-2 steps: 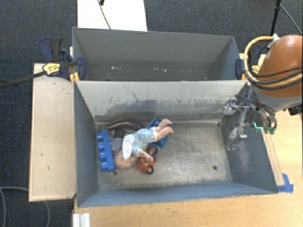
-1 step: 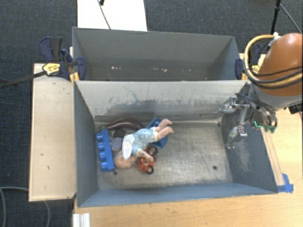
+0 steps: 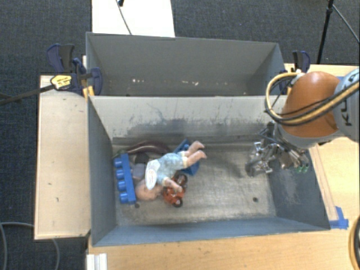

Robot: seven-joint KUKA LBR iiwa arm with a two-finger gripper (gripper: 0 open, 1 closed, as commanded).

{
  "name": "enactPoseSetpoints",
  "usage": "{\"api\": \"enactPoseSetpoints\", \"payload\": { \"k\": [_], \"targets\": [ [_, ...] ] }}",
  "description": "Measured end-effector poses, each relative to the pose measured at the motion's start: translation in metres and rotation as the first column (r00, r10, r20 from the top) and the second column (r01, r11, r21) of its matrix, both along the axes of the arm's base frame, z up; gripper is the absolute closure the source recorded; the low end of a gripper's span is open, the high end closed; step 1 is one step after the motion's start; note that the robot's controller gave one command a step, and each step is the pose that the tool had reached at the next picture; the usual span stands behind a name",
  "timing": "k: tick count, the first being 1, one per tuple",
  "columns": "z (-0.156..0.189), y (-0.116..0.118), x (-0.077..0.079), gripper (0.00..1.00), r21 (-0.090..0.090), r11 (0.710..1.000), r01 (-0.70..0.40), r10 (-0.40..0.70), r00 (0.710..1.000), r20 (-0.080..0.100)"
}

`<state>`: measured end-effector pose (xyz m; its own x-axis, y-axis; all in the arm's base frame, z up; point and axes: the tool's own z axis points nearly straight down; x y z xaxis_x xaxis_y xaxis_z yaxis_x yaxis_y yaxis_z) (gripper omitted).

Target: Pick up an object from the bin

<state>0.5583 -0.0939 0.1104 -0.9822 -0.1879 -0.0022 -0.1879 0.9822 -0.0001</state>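
One bin (image 3: 225,200): grey metal, its floor bare on the right half and its load all at the left.
One arm (image 3: 308,107): orange-covered, reaching in from the right.
One doll (image 3: 166,170): pale, in a light blue dress, lying on top of the heap at the left. Its long axis runs on a slant, head toward the near left, legs toward the far right.
One brick (image 3: 124,179): blue and studded, just left of the doll and touching the heap. Its long axis runs near to far.
One gripper (image 3: 263,163): low over the bare floor at the right and well apart from the heap, with nothing seen in it. Whether it is apart or together I cannot tell.
One band (image 3: 147,147): dark and curved, behind the doll.
One toy (image 3: 173,196): small and red, by the doll's near side.
Direction: everything pickable lies to the gripper's left. The doll's legs are nearest, so a pick likely calls for a move leftward across the floor.
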Motion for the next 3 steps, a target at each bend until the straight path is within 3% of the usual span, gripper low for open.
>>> {"api": "enactPoseSetpoints", "payload": {
  "k": [1,2,3],
  "targets": [
    [0.000,0.000,0.000,0.00,0.000,1.000,-0.002,0.002,1.000,0.001],
    [0.000,0.000,0.000,0.00,0.000,1.000,-0.003,0.003,1.000,0.001],
    [-0.019,0.050,-0.011,0.00,-0.001,1.000,-0.031,0.031,1.000,0.002]
  ]
}}
